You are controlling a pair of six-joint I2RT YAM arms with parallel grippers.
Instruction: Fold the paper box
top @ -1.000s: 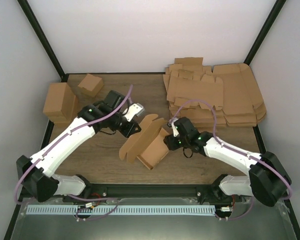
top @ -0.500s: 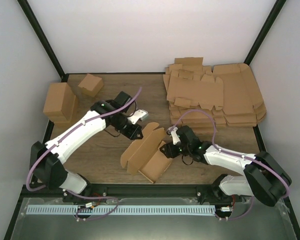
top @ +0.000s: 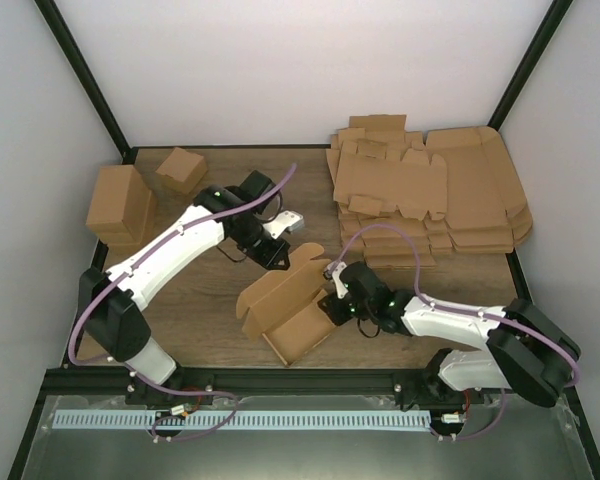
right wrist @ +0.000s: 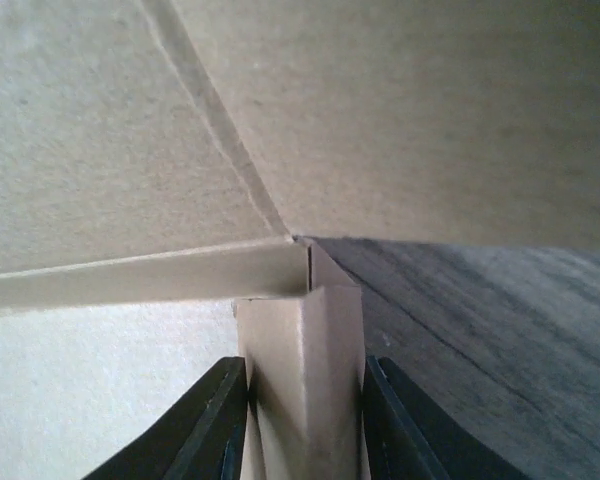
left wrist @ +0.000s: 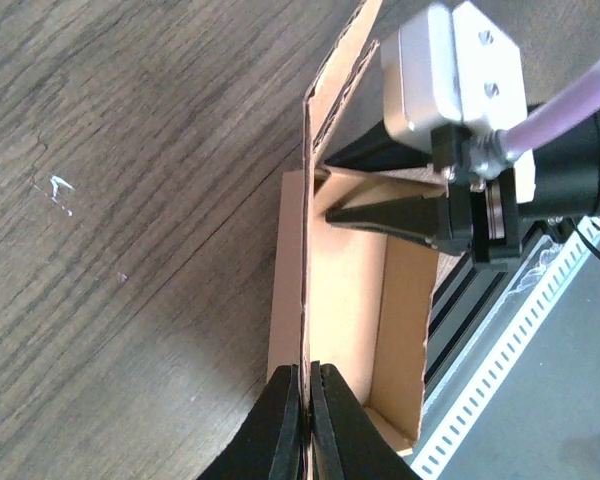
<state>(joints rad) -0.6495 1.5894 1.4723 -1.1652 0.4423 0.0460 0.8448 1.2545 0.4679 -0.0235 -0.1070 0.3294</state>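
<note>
The paper box (top: 292,312) lies half formed as a shallow open tray in the middle of the wooden table. My left gripper (top: 279,256) is at its far end, shut on the thin upright side wall (left wrist: 305,300), which runs edge-on between the fingertips (left wrist: 283,400). My right gripper (top: 332,298) is at the tray's right end. In the right wrist view a folded corner flap (right wrist: 302,350) stands between the two fingers (right wrist: 212,420), which press on both its sides. The left wrist view shows the right gripper (left wrist: 355,185) reaching into the tray's right end.
A stack of flat die-cut cardboard sheets (top: 430,195) fills the back right. Two folded brown boxes stand at the back left, a larger one (top: 120,205) and a small cube (top: 181,169). A metal rail (top: 300,382) runs along the near table edge.
The box has turned and slid towards the front left. My left gripper moved down a little along with its wall. My right gripper moved left and narrowed onto the corner flap.
</note>
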